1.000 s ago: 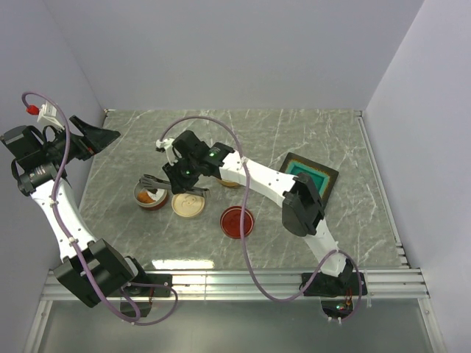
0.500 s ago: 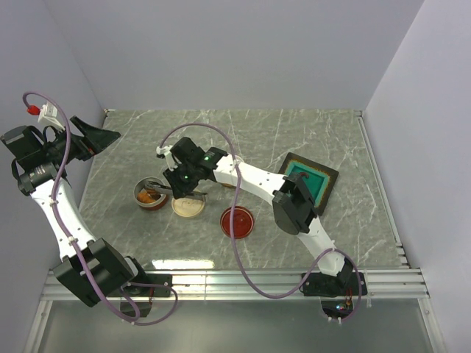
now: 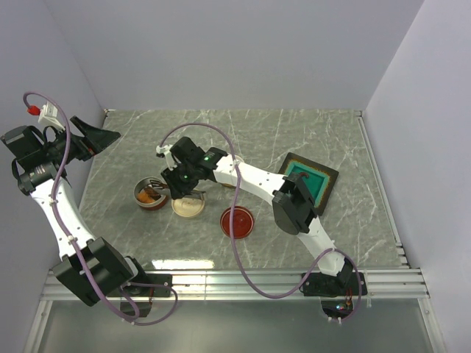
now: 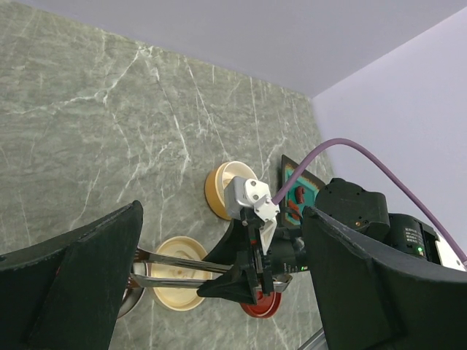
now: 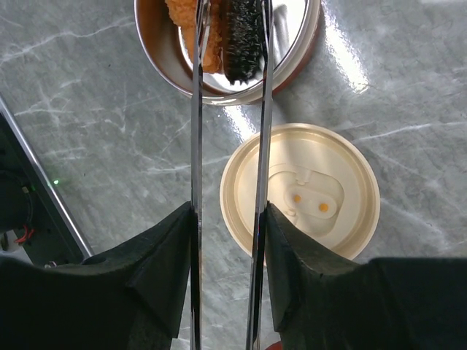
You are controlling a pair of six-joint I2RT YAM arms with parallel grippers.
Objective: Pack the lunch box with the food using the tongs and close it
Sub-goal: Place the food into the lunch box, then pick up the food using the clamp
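Our right gripper [image 5: 228, 226] clasps the tongs [image 5: 264, 109], whose arms reach over the bowl [image 5: 153, 51] holding the orange food [image 5: 182, 14], just beside the cream lid [image 5: 299, 193]. Our left gripper [image 4: 222, 219] hangs wide open, well away from the bowl.

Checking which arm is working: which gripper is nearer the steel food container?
Right. The right gripper hangs over the cream lid beside the steel container, its tongs reaching inside to the food. The left gripper sits far off by the left wall, open.
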